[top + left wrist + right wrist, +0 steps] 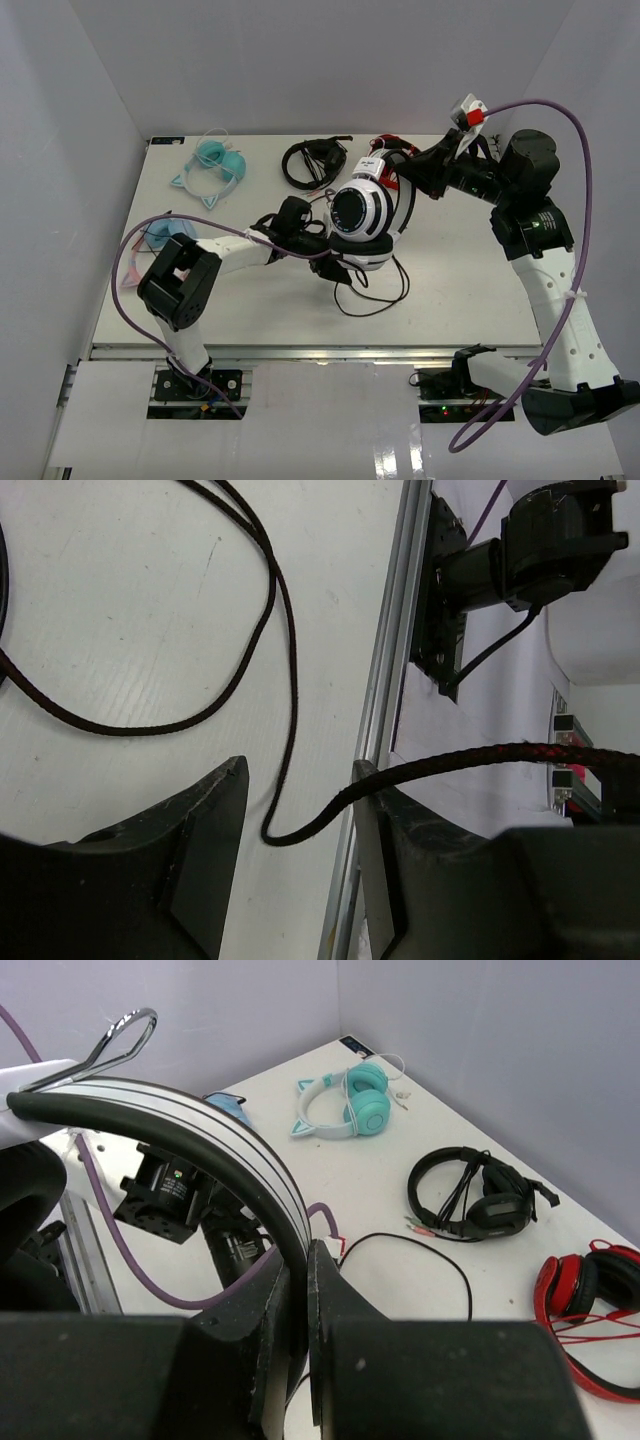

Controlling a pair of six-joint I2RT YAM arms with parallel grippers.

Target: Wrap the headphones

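White table [480,290] beneath: right gripper [306,1270] clamps the headphones [362,215] aloft, likely freeing the cable [285,680]; my left gripper [300,780], seven o'clock, gapes around it.

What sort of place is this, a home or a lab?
Probably a robot lab cell: a white table boxed in by plain white walls, a left arm and right arm mounted at its near edge, and teal headphones and black headphones laid out as props.

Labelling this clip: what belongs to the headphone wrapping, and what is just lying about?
Job: white headphones, black cable, left hand, right hand gripping the headband.
Lying about: teal cat-ear headphones, black headphones, red headphones.
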